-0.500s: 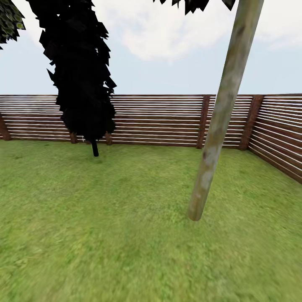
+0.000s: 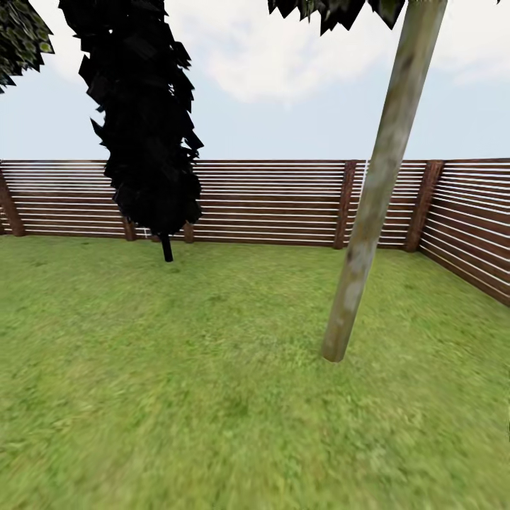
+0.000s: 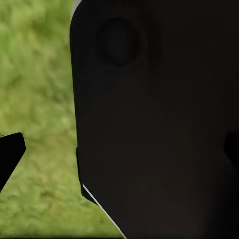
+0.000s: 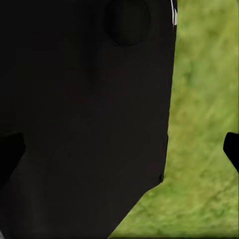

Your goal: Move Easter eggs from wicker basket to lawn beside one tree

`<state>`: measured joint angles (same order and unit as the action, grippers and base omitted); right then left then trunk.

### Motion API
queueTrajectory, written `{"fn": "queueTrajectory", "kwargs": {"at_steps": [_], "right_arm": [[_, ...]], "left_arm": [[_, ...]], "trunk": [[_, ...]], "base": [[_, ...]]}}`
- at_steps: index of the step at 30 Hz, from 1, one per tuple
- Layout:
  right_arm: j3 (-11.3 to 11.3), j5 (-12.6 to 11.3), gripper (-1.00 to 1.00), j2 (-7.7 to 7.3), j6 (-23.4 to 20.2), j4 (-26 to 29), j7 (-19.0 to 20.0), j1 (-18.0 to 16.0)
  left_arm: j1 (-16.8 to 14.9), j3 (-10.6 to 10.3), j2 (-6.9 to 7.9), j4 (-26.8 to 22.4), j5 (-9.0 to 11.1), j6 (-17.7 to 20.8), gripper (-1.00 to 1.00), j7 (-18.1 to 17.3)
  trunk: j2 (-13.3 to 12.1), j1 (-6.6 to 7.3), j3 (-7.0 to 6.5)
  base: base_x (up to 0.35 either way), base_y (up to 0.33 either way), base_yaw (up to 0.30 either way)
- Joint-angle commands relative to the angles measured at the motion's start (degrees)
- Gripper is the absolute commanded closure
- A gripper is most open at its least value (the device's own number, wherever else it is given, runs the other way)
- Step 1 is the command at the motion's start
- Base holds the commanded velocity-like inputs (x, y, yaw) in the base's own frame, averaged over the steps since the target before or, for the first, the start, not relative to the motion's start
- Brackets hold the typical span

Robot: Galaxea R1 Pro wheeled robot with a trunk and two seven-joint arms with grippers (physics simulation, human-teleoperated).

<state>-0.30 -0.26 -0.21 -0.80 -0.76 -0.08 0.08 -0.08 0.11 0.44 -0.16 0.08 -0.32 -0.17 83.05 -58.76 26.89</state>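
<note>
The Easter eggs and the wicker basket are out of view. In the head view, a tall tree [image 2: 368,212] with a bare, mottled grey-brown trunk leans up from the lawn [image 2: 177,397] right of centre, and its foot meets the grass in the middle distance. My left gripper [image 3: 119,152] is open, with one dark fingertip [image 3: 11,154] at each side of the left wrist view and nothing between them. My right gripper [image 4: 119,152] is also open and empty, one fingertip [image 4: 232,148] showing against blurred grass.
A dark cone-shaped tree [image 2: 145,120] on a thin stem stands at the back left. A brown slatted fence [image 2: 269,202] closes the lawn at the back and along the right side. A large black part of the robot [image 3: 154,124] blocks much of both wrist views.
The left part of the head picture has shifted slightly right and the lawn slightly up, so the camera has moved. Both trees and the fence keep their places relative to each other.
</note>
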Motion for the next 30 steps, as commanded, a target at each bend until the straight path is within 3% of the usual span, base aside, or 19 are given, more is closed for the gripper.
{"fn": "queueTrajectory", "kwargs": {"at_steps": [1, 7, 8, 30], "right_arm": [[0.08, -0.02, -1.0, 0.0, -0.08, 0.05, -0.01, 0.0], [0.87, 0.75, -1.0, 1.48, 1.85, 2.0, -0.04, 0.0], [0.96, 0.86, -1.0, 1.55, 3.13, 3.17, -0.02, 0.0], [1.1, 0.89, -1.0, 1.54, 3.36, 3.23, -0.09, 0.0]], "left_arm": [[-0.01, 0.0, 0.0, -0.02, 0.01, -0.03, -1.0, -0.01], [-0.01, 0.22, 1.01, -0.18, 0.3, -1.97, -1.0, 0.32], [-0.01, 0.23, 1.08, -0.18, 0.31, -4.86, -1.0, 0.32], [-0.01, 0.21, 1.14, -0.19, 0.24, -5.04, -1.0, 0.35]], "trunk": [[0.03, 0.03, 0.04], [0.03, 0.03, 0.23], [0.03, 0.03, 0.27], [0.03, 0.03, 1.11]], "base": [[-0.257, 0.18, 0.018], [-0.077, 0.054, 0.193], [-0.01, 0.007, 0.251], [-0.001, 0.001, 0.271]]}}
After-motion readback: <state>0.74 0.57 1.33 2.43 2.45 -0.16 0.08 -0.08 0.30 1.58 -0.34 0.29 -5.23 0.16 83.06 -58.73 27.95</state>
